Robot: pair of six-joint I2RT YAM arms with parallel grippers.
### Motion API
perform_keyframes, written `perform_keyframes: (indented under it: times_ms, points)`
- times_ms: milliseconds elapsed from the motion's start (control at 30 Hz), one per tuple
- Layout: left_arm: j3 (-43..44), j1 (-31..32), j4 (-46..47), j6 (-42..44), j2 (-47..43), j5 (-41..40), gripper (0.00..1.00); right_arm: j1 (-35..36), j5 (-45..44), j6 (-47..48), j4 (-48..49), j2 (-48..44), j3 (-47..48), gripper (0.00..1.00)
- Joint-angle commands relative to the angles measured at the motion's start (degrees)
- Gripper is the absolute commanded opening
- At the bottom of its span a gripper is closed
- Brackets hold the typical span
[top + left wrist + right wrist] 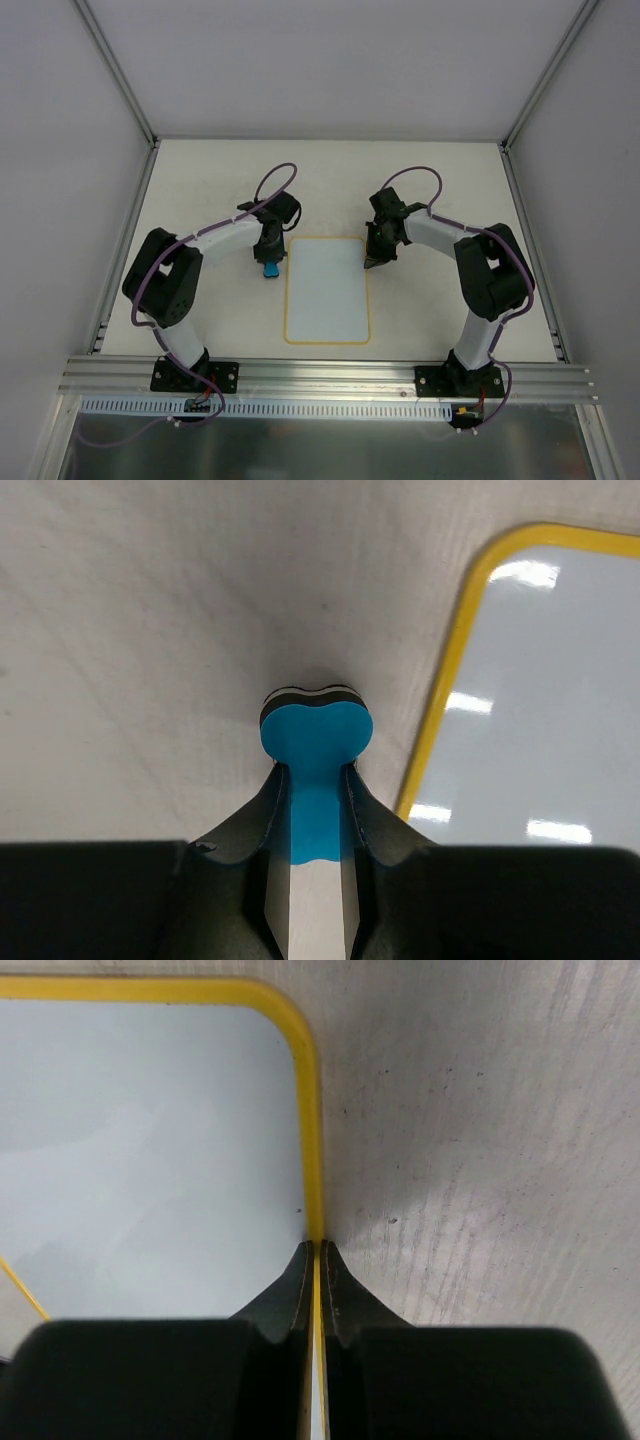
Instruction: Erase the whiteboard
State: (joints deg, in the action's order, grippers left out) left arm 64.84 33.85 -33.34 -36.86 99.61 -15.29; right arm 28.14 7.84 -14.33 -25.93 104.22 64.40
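The whiteboard (327, 290) lies flat mid-table, white with a yellow border. Its left edge shows in the left wrist view (550, 710) and its top right corner in the right wrist view (150, 1140). My left gripper (270, 258) is shut on a small blue eraser (270, 269), which points down at the tabletop just left of the board's upper left corner. In the left wrist view the eraser (316, 730) sticks out past the gripper (315, 772). My right gripper (372, 262) is shut, with its tips on the board's right yellow border (315, 1245).
The off-white tabletop (200, 190) is boxed in by metal frame rails at the left (125, 250) and right (530, 250). An aluminium rail (330, 375) at the near edge carries both arm bases. Purple cables loop above each wrist.
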Motion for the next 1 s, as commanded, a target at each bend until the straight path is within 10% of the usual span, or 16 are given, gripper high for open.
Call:
perform_keyframes:
  times_ms: [0,500,667,967]
  points:
    - [1.2,-1.8,-3.2,3.5,-4.2,-1.9,0.00,-0.3,-4.5,0.8,-4.5,4.0,-2.1,0.00]
    - [-2.0,-8.3,3.0,6.9,0.1,2.2,0.01,-0.3,-4.6,0.7,-4.6,1.2,-0.2,0.16]
    - [-2.8,-8.4,3.2,5.7,-1.2,2.4,0.45,-0.2,-4.8,1.2,-4.7,-0.7,-0.2,0.29]
    - [-2.3,-8.4,2.9,5.7,-9.6,4.1,0.83,-0.3,-5.9,3.3,-7.2,-7.4,2.8,0.77]
